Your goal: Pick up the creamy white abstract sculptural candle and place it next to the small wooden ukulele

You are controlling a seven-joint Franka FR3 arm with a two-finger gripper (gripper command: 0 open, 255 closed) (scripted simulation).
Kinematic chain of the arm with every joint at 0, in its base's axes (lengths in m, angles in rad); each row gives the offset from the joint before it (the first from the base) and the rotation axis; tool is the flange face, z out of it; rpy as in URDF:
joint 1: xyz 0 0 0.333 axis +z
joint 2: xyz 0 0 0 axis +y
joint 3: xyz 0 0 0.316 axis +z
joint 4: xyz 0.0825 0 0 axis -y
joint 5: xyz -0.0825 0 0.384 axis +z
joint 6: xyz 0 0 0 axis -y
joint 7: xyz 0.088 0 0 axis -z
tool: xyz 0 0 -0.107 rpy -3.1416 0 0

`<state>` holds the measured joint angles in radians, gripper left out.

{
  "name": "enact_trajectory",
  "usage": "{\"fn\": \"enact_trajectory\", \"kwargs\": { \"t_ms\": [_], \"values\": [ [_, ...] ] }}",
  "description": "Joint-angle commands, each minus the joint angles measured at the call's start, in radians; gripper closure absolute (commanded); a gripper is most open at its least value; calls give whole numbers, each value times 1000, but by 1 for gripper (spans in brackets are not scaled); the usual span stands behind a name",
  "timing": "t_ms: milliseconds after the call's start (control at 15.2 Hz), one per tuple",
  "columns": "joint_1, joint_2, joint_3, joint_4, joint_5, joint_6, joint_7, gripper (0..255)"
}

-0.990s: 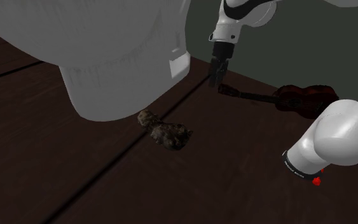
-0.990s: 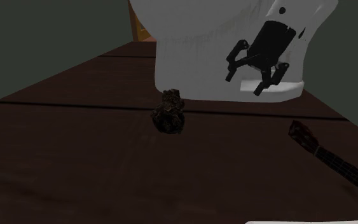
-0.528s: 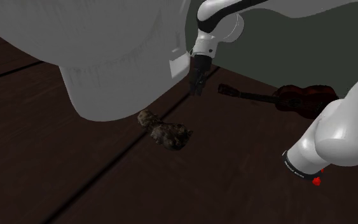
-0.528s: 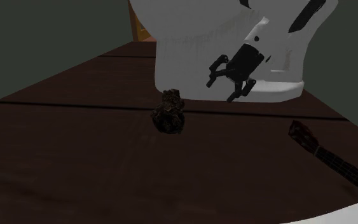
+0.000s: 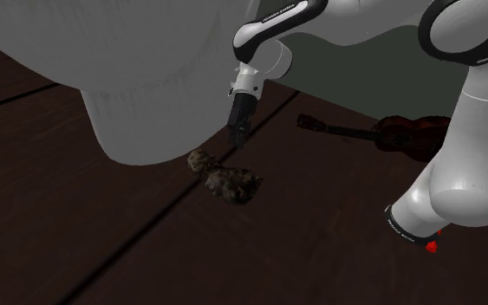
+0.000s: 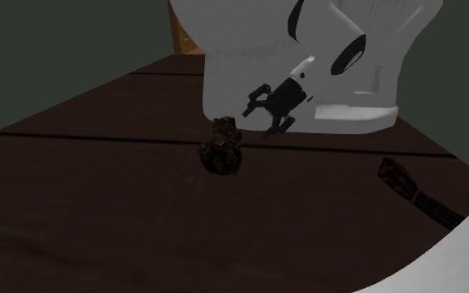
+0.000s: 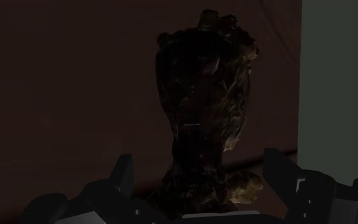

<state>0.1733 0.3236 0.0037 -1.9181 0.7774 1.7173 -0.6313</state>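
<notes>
On the shoulder view's left a bulky white body (image 5: 146,78) stands on the dark plank table (image 5: 68,234). Just beside its base the candle (image 5: 224,178) lies on its side – drawn mottled dark brown, not cream. Its long axis runs from a narrow end at that view's upper left to a wider lumpy end at the lower right. The black gripper (image 5: 237,139) hangs just above it, pointing down, its fingers spread and clasping nothing. In the wrist view the candle (image 7: 203,95) points away from the gripper (image 7: 201,172), narrow end nearest. Further right, well apart from the candle, the ukulele (image 5: 406,134) lies flat – neck towards the gripper, body towards the white arm (image 5: 467,165)
</notes>
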Motion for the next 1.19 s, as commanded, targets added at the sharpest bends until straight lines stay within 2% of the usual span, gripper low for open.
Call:
{"fn": "enact_trajectory", "kwargs": {
  "t_ms": [0, 528, 1056, 1122],
  "values": [
    [2, 76, 22, 68, 45, -23, -22, 0],
    [37, 88, 50, 13, 83, 55, -41, 0],
    [37, 88, 50, 14, 82, 55, -41, 0],
    [37, 88, 50, 14, 82, 55, -41, 255]
  ]
}}
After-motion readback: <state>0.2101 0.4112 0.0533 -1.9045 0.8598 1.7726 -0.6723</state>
